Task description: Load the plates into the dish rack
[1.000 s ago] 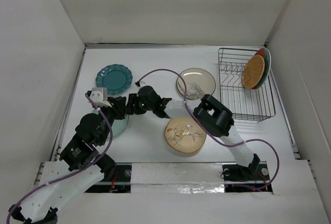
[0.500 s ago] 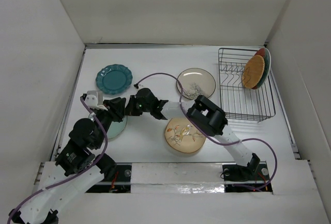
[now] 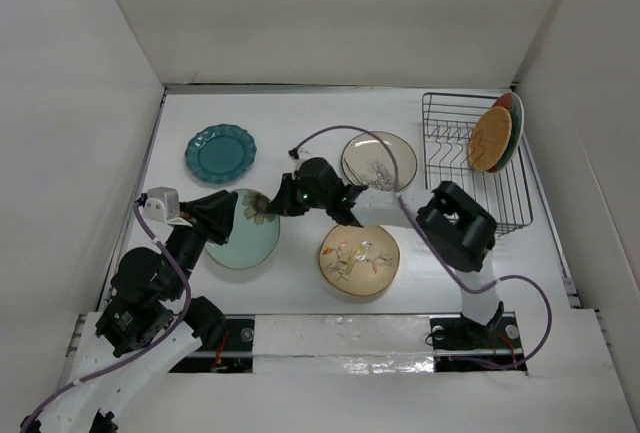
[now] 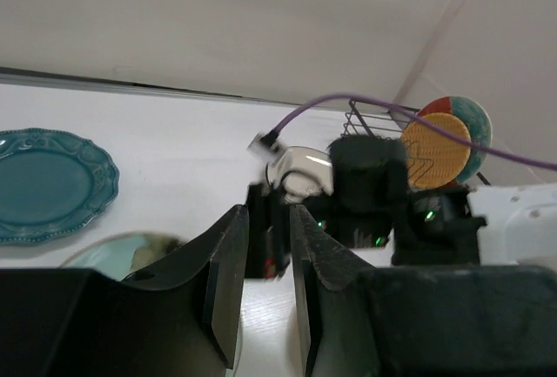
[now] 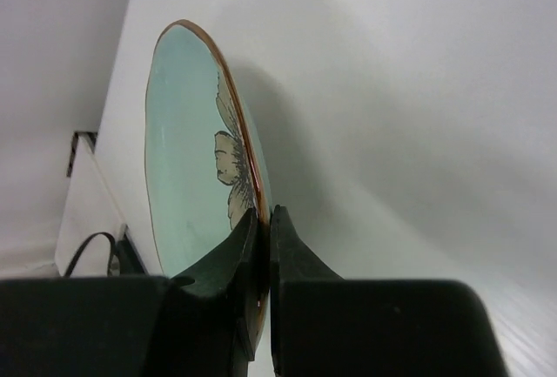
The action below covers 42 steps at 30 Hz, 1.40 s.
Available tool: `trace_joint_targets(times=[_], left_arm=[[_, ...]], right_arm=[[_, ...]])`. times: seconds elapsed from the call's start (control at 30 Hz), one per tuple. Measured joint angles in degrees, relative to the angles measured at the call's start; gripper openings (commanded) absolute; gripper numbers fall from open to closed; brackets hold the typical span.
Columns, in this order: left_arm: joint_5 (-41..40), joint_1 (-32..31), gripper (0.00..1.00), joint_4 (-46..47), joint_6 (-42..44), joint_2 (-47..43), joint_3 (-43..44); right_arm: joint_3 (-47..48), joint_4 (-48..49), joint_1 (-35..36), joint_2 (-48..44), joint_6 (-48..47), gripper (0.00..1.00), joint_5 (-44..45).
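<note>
The pale teal plate (image 3: 240,238) with a flower motif is tilted up at left-centre of the table. My right gripper (image 3: 274,202) is shut on its right rim; the right wrist view shows the jaws (image 5: 264,225) pinching the rim of the plate (image 5: 187,159). My left gripper (image 3: 228,210) is open and empty over the plate's left edge, and in its own view (image 4: 265,290) nothing lies between the jaws. The scalloped dark teal plate (image 3: 220,151), the cream branch plate (image 3: 380,160) and the beige bird plate (image 3: 359,259) lie flat. The dish rack (image 3: 470,193) holds the orange plate (image 3: 490,138) upright.
Two more plates, red and teal (image 3: 515,118), stand behind the orange one at the rack's far right end. A purple cable (image 3: 340,135) loops above the right arm. White walls close in the table on three sides.
My right gripper has moved right with the pale teal plate, drawing it out from under the left arm. The left arm has pulled back to the left and opened a little room.
</note>
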Motion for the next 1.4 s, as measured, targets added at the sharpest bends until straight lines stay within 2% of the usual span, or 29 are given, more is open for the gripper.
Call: trace_joint_targets(times=[0.13, 0.27, 0.4, 0.53, 0.67, 0.87, 1.03, 1.4], left_arm=[[0.8, 0.0, 0.23, 0.2, 0.0, -1.2, 0.0], [1.7, 0.0, 0.24, 0.2, 0.0, -2.2, 0.0], [2.0, 0.0, 0.24, 0.2, 0.0, -3.5, 0.0], [1.9, 0.0, 0.24, 0.2, -0.1, -4.4, 0.0], [1.9, 0.0, 0.24, 0.2, -0.1, -4.5, 0.0], [1.8, 0.0, 0.25, 0.1, -0.3, -4.5, 0.0], [1.8, 0.0, 0.25, 0.1, -0.5, -4.5, 0.0], [1.8, 0.0, 0.25, 0.1, -0.5, -4.5, 0.0]], right_arm=[[-1.6, -6.0, -7.7, -10.6, -4.3, 0.0, 1.5], [-1.5, -12.9, -18.5, -21.9, -10.6, 0.0, 7.8], [2.0, -23.1, -28.6, -31.1, -19.6, 0.0, 22.8], [8.0, -30.3, -33.4, -33.8, -31.6, 0.0, 41.7], [10.1, -33.7, -38.4, -34.3, -41.2, 0.0, 50.0], [14.4, -37.0, -45.4, -30.2, -54.1, 0.0, 53.5], [17.0, -36.7, -46.7, -25.0, -63.8, 0.0, 56.1], [16.5, -38.1, -49.3, -22.5, -63.9, 0.0, 52.1]])
